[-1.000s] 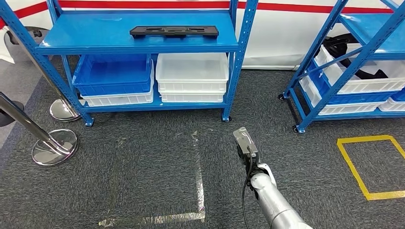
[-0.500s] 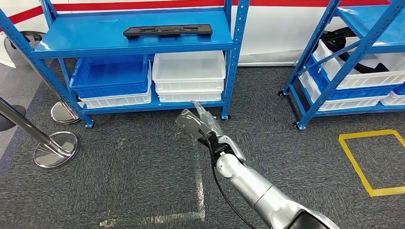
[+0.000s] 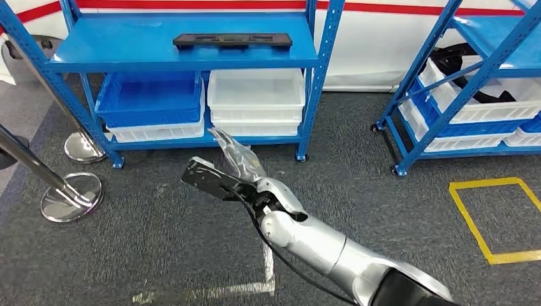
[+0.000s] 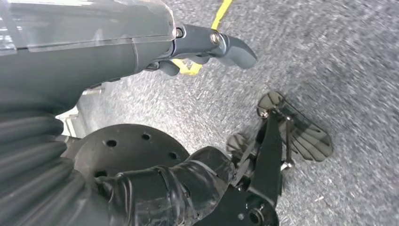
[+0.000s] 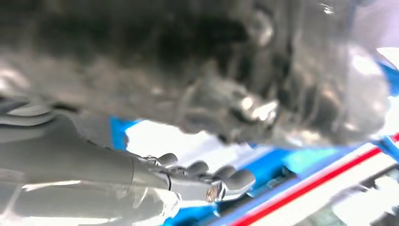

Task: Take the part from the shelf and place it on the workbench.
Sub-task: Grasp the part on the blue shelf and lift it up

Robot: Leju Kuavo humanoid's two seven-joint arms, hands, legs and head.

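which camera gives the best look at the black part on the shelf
The head view. There the black part lies flat in full on the top board of the blue shelf, unobstructed. The right wrist view looks past the right hand at blurred blue shelving where the part can't be made out; the left wrist view faces carpet.

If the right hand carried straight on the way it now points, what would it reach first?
Probably the blue shelf holding the black part: the right hand points up towards it, with only carpet between. Depth is unclear, so it could meet the lower bins.
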